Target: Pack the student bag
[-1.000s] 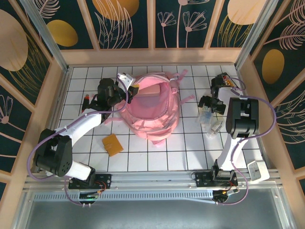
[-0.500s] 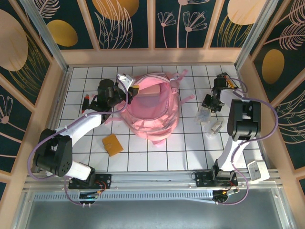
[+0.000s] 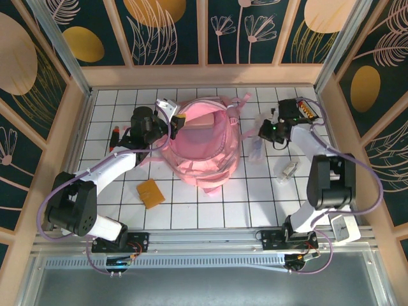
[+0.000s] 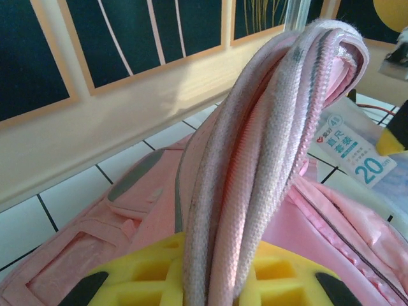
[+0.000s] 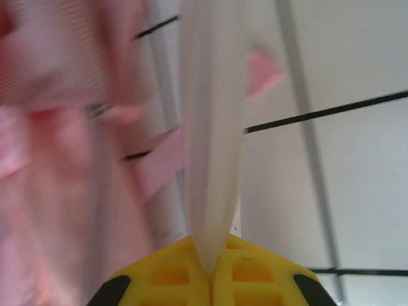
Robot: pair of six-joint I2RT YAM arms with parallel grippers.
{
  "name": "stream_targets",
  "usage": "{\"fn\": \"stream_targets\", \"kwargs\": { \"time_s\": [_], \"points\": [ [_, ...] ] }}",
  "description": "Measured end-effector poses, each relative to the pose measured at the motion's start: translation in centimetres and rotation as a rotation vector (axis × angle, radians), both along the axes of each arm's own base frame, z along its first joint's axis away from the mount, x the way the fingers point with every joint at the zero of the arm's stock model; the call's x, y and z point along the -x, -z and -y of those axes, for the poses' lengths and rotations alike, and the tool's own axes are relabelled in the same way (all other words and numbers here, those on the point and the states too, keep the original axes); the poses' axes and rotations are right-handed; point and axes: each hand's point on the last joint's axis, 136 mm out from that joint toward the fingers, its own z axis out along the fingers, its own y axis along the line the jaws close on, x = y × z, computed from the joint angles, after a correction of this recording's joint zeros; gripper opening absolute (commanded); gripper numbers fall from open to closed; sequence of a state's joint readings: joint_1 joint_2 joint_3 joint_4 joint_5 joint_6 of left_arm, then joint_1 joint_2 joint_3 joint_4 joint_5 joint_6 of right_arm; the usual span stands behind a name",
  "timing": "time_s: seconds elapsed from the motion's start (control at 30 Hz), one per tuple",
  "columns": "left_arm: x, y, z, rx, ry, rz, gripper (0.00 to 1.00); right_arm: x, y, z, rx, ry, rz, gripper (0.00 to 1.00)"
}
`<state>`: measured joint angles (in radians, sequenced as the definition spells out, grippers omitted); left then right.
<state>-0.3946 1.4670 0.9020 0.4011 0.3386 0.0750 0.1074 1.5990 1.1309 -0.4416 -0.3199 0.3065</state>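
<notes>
The big pink student bag (image 3: 204, 156) lies open in the middle of the table (image 3: 115, 185). My left gripper (image 3: 171, 125) is pinched shut on its rim (image 4: 255, 159) and holds the mouth up. If that soft cloth slips out, the mouth may flop closed and nothing goes in. My right gripper (image 3: 268, 132) is squeezed tight on a thin clear packet (image 3: 255, 152), just beside the bag. I hold only its edge, so it may swing, catch on a pink strap (image 5: 156, 167), or slide out and drop.
</notes>
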Motion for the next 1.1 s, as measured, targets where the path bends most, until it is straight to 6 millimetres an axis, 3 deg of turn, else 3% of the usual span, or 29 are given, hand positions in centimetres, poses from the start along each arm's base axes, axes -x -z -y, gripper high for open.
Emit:
{"fn": "stream_targets", "kwargs": {
  "time_s": [0.17,0.27,0.37,0.5,0.6,0.67,0.87,1.0,1.1],
  "points": [
    [-0.2,0.0,-0.2,0.011,-0.019,-0.01,0.0,4.2,-5.7,-6.2,-0.197,-0.103,0.044,0.0],
    [-0.3,-0.2,-0.2,0.018,-0.026,-0.014,0.0,7.0,-8.1,-10.1,-0.31,-0.144,0.021,0.0],
    [-0.5,-0.1,-0.2,0.028,-0.031,-0.024,0.0,9.4,-9.1,-14.2,-0.451,-0.143,-0.034,0.0],
    [-0.5,-0.1,-0.1,0.043,-0.035,-0.035,0.0,10.8,-7.6,-18.9,-0.59,-0.027,-0.168,0.0],
    [-0.5,-0.1,-0.1,0.048,-0.034,-0.039,0.0,9.5,-6.4,-21.3,-0.65,0.131,-0.201,0.0],
    [-0.5,-0.3,0.0,0.049,-0.025,-0.04,0.0,7.4,-5.5,-22.1,-0.69,0.246,-0.188,0.0],
    [-0.5,-1.2,0.3,0.045,-0.011,-0.047,0.0,0.0,-2.1,-21.9,-0.777,0.57,-0.112,0.0],
    [-0.3,-1.3,0.6,0.046,0.011,-0.062,0.0,-4.3,-1.3,-23.1,-0.831,0.659,-0.023,0.01],
    [-0.2,-1.3,0.7,0.051,0.016,-0.063,0.0,-6.6,-0.7,-23.8,-0.848,0.698,0.049,0.33]
  ]
}}
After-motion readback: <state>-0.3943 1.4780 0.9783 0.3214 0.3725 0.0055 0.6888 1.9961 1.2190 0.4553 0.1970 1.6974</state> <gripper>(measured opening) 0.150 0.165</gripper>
